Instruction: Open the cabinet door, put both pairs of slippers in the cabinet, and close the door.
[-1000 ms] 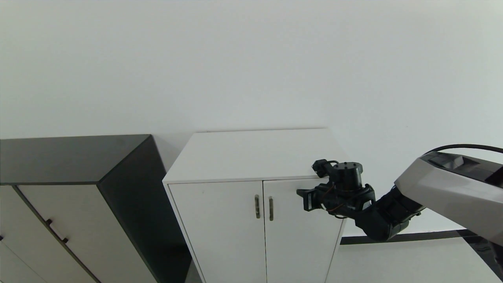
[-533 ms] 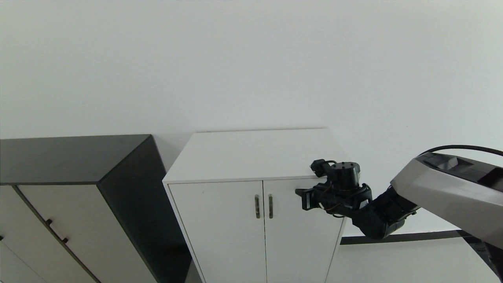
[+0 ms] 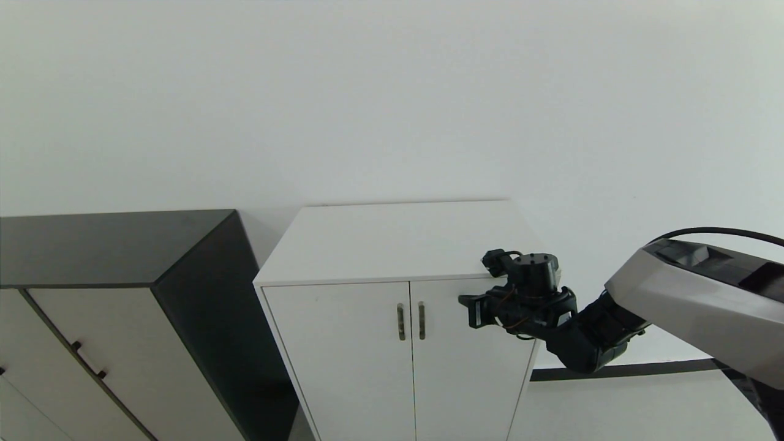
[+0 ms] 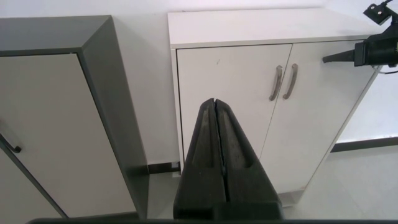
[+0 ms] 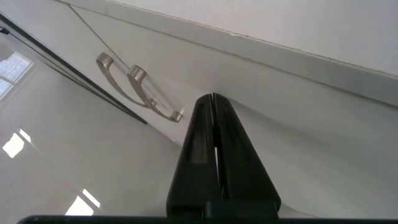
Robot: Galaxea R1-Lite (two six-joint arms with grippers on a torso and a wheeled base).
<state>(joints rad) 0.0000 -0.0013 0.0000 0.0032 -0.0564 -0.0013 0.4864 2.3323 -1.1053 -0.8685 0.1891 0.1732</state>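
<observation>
The white cabinet (image 3: 392, 245) stands against the wall with both doors closed. Its two metal handles (image 3: 411, 321) sit side by side at the middle seam. My right gripper (image 3: 464, 300) is shut and empty, hovering in front of the right door's upper part, a short way right of the handles. In the right wrist view the shut gripper (image 5: 213, 99) points at the door beside the handles (image 5: 134, 84). My left gripper (image 4: 215, 103) is shut with nothing in it, held well back from the cabinet (image 4: 249, 28); the right gripper (image 4: 329, 59) shows in front of the right door.
A dark-topped cabinet (image 3: 110, 245) with pale doors stands to the left of the white one, with a narrow gap between them. A white wall rises behind, with a dark baseboard (image 3: 625, 369) at the right. Pale floor (image 4: 348, 186) lies in front.
My right gripper has crept slightly left along the right door toward the handles. The cabinet doors and the left gripper have not moved.
</observation>
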